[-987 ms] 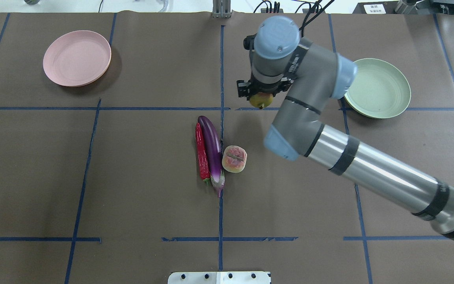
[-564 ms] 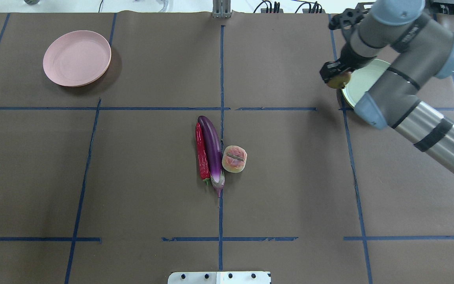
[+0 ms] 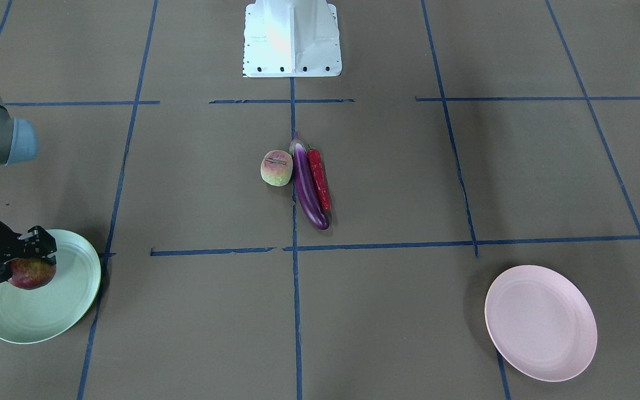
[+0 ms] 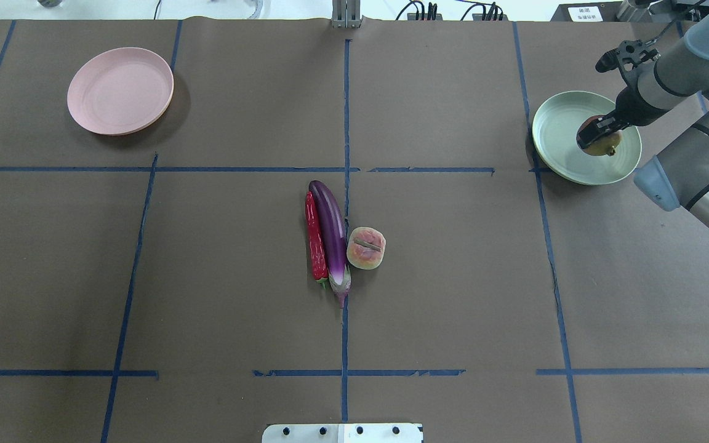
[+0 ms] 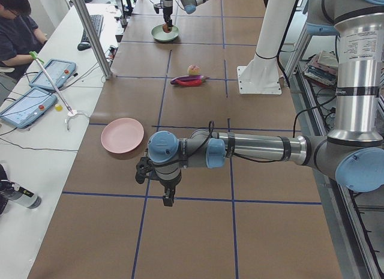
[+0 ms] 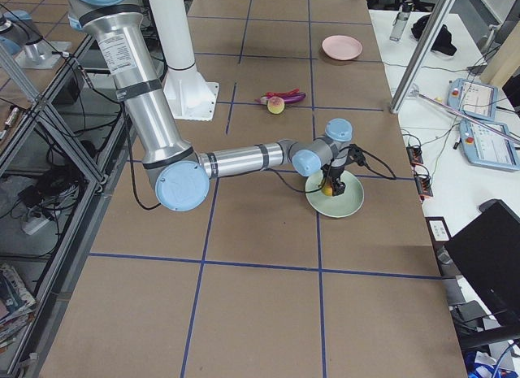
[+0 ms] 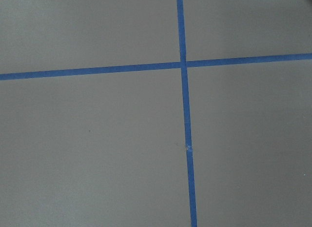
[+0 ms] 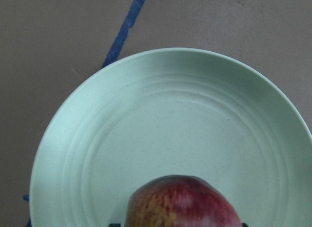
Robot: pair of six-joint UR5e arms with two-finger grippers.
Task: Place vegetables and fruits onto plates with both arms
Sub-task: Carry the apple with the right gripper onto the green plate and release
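Right gripper [image 4: 597, 135] clamped on the pomegranate [image 4: 605, 146]: round, dark red mottled with yellow. It sits between the fingers, green plate [image 4: 560, 141] directly below the claw. No clear long axis; crown hidden, so heading can't be told.

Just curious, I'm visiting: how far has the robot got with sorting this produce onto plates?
Nothing is set down yet. The right gripper holds the pomegranate over the green plate. The peach, eggplant and chili pepper lie mid-table; the pink plate is bare.
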